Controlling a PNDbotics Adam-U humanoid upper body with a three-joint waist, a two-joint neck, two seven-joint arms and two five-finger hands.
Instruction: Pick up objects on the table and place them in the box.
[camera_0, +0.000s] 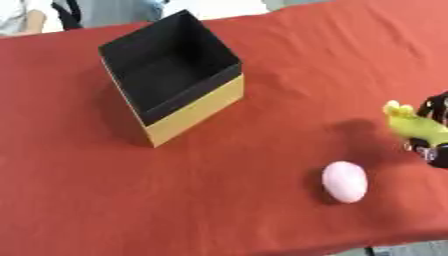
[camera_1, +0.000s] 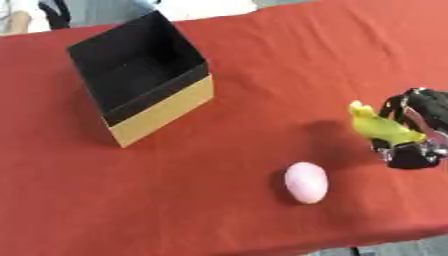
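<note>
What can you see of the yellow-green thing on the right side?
The yellow-green toy looks soft and smooth, with a small knobby tip pointing up and left and a fuller body tapering toward the lower right. It tilts diagonally above the red tablecloth, held in the right hand, whose dark fingers curl round it. Its shadow falls left.

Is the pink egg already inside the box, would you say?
No, the pink egg lies on the red cloth, apart from the box.

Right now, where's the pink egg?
The pink egg lies on the red tablecloth near its front edge, right of centre, just left of the right hand.
</note>
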